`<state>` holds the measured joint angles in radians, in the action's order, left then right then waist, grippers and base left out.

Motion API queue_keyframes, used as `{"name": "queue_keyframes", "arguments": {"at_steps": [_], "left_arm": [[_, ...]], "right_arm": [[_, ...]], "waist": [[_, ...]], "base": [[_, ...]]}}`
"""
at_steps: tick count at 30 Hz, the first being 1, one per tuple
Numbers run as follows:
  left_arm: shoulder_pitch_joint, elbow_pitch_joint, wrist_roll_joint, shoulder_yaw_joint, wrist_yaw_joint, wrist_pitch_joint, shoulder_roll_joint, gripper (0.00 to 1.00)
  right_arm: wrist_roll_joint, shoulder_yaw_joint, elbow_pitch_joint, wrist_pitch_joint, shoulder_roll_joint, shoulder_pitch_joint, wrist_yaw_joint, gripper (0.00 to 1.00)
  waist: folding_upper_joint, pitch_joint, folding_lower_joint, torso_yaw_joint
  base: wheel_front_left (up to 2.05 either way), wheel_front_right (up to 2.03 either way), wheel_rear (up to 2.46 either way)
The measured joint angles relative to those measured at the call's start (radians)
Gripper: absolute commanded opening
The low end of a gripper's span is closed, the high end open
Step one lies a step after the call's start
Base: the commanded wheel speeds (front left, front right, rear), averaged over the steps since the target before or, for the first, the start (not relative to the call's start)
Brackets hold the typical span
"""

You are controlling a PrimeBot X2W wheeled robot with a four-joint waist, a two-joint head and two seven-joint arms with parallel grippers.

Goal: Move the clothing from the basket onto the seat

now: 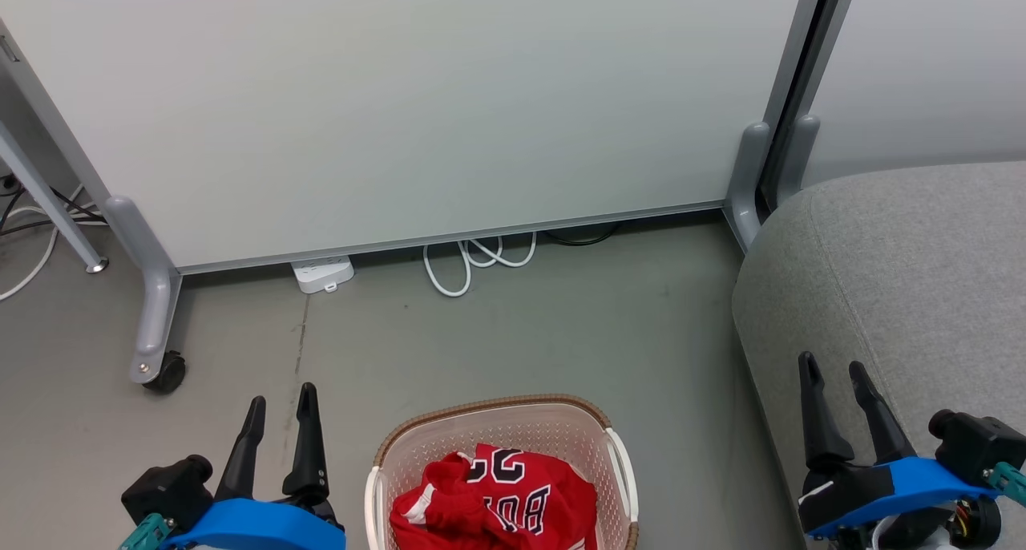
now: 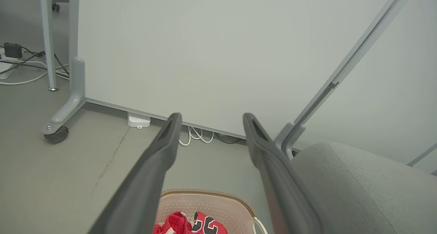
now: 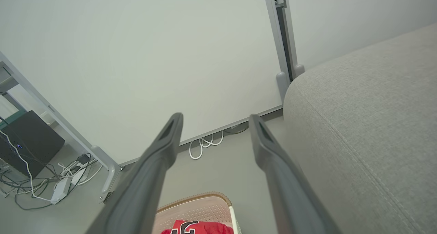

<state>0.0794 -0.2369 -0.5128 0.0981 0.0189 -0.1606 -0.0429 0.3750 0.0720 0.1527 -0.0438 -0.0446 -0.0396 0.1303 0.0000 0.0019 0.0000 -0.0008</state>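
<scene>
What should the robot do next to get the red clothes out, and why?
Probably swing the right gripper left and down toward the clothing. It lies bunched in the basket, untouched. This gripper and the left gripper are open and empty, and the right one is beside the seat, so the carry looks short.

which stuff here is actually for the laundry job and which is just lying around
For the job: clothing, basket, seat, left gripper, right gripper, both open.
Just lying about: power strip, white cable, wheeled partition.
</scene>
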Motion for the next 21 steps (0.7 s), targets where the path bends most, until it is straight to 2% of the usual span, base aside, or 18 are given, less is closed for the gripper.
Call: {"name": "queue_keyframes", "arguments": {"at_steps": [21], "left_arm": [[0.001,-0.015,0.158,0.022,-0.019,-0.047,-0.002,1.0]], "right_arm": [[-0.206,0.002,-0.01,-0.007,-0.001,0.009,0.0,1.0]], "waist": [[0.0,-0.004,0.0,0.003]], "base": [[0.0,0.0,0.0]]}}
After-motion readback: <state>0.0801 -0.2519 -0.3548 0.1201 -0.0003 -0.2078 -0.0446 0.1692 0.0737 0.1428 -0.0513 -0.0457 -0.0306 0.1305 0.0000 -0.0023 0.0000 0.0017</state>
